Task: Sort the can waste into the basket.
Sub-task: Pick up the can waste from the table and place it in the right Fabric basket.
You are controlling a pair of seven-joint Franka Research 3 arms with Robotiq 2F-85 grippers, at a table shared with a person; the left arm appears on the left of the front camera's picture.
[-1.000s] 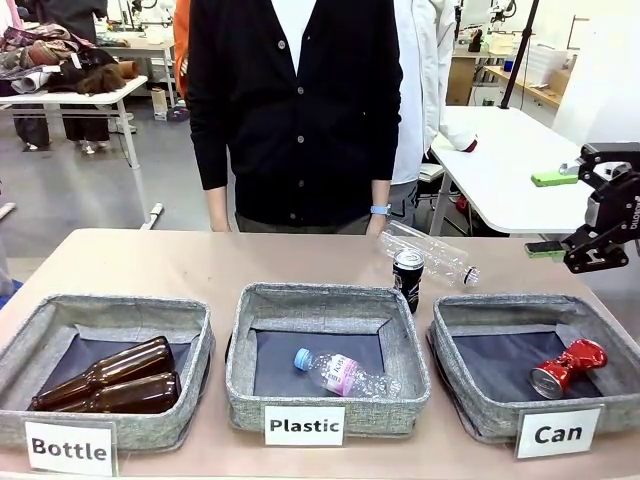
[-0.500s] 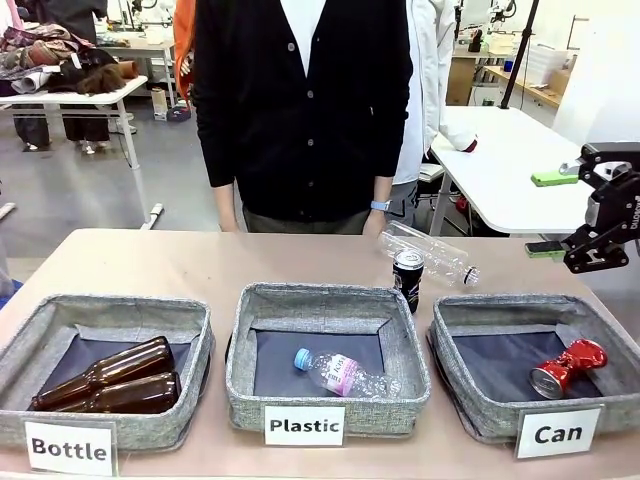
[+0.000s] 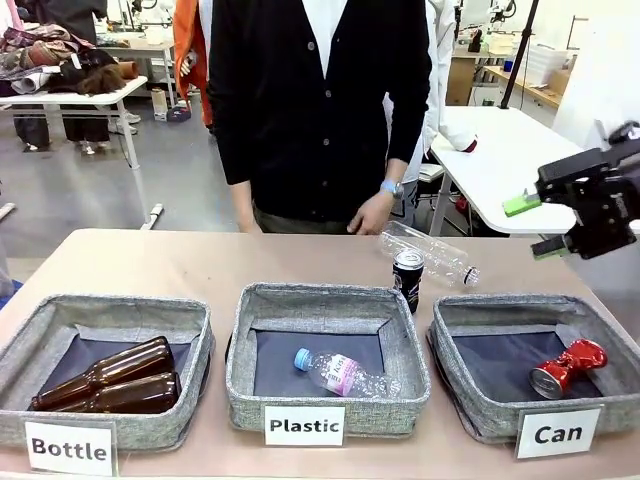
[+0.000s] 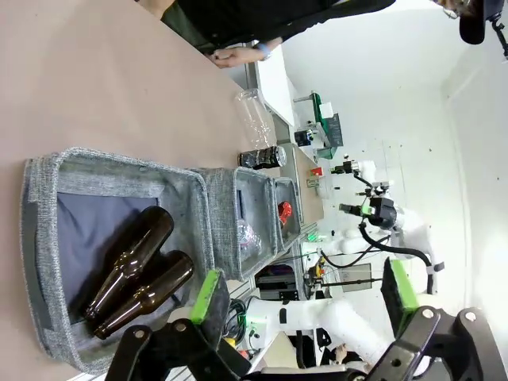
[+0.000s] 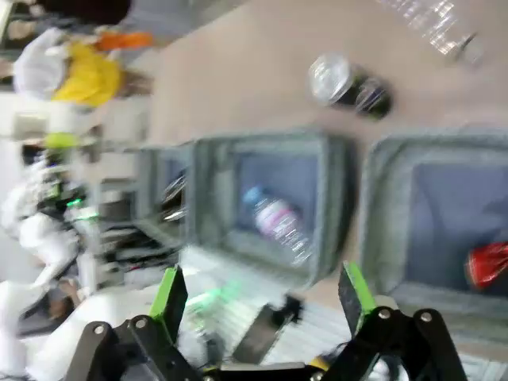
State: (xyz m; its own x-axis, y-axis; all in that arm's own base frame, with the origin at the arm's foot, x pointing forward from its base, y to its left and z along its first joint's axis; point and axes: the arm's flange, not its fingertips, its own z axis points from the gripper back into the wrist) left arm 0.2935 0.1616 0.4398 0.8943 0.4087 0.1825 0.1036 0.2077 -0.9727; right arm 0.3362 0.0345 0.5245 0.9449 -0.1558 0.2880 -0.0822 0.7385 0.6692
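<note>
The right claw (image 3: 535,226) hangs at the right edge of the front view, above the surface (image 3: 200,265), jaws spread and nothing between the green pads. Its arm is cut off by the frame edge. In the right wrist view the same claw (image 5: 263,292) stands wide apart at the bottom, but that whole picture is smeared. The left claw (image 4: 302,290) is likewise spread and empty at the bottom of its wrist view.

Below the right claw, at lower right of the front view, sits the basket (image 3: 470,405) labelled "Can", its right side clipped by the frame. The crushed red can (image 3: 568,367) lies inside it on the dark bottom. In the right wrist view that can (image 5: 488,266) is cut by the right edge.

The black can (image 3: 407,278) stands upright on the surface behind the gap between this basket and the "Plastic" basket (image 3: 330,295). Its print is too small to read, and I cannot tell whether it touches either rim. A clear bottle (image 3: 430,252) lies just behind it. A person's hand (image 3: 372,213) hangs near the surface's far edge.
</note>
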